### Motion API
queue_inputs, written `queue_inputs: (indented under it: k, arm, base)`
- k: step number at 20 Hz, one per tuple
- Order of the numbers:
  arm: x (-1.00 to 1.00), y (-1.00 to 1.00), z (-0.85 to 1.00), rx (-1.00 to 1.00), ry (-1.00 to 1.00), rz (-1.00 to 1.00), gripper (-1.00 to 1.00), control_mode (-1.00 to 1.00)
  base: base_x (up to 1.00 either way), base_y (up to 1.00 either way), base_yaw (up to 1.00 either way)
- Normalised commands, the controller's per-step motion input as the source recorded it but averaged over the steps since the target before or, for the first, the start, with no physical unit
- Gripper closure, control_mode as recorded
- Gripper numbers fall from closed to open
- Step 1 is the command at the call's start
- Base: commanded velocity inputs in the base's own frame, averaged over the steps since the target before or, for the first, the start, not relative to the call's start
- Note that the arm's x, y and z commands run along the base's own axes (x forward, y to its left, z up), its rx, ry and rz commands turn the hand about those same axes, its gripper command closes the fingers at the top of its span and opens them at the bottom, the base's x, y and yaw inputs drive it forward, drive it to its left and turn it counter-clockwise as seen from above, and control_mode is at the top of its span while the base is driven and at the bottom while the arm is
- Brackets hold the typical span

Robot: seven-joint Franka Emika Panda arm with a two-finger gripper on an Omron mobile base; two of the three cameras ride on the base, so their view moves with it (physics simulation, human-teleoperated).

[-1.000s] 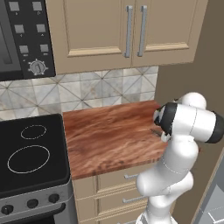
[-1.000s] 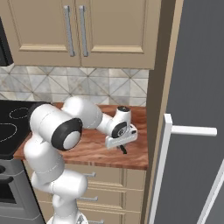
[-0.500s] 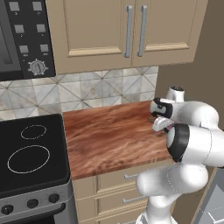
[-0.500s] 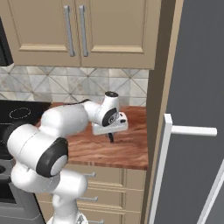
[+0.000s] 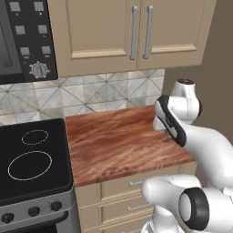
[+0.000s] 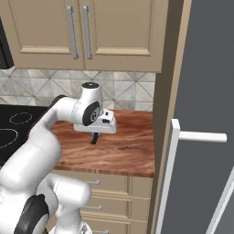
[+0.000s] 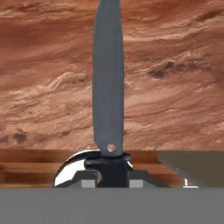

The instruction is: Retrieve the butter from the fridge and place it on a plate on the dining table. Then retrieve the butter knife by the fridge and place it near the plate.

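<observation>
End effector (image 6: pixel 95 137) grips butter knife (image 7: pixel 108 87), blade clear in hand view, seemingly above counter (image 6: pixel 123 153).

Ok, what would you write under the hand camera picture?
Gripper shut on the butter knife, its dark blade pointing out over the wood-grain counter.

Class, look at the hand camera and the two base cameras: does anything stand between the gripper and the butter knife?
Nothing does. The gripper is already shut on the butter knife at its handle, its blade sticking out over the wooden counter.
</observation>
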Motion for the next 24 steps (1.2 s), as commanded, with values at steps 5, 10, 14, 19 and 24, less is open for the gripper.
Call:
queue_inputs:
  k: [5,10,14,19,24]
  arm:
    - [-0.66,0.23,0.28,0.00,-0.06,-0.37,1.00,-1.00]
    - [-0.50,0.13,0.41,0.00,-0.21,-0.19,1.00,-1.00]
    - [-0.26,0.10,0.55,0.00,-0.05,-0.04,1.00,-1.00]
    - [-0.25,0.05,0.37,0.00,0.02,0.07,1.00,-1.00]
    - [-0.18,0.00,0.34,0.00,0.12,0.14,1.00,-1.00]
  base:
    - [0.00,0.00,0.00]
    - [0.00,0.00,0.00]
    - [0.00,0.00,0.00]
    - [0.00,0.00,0.00]
    - [0.00,0.00,0.00]
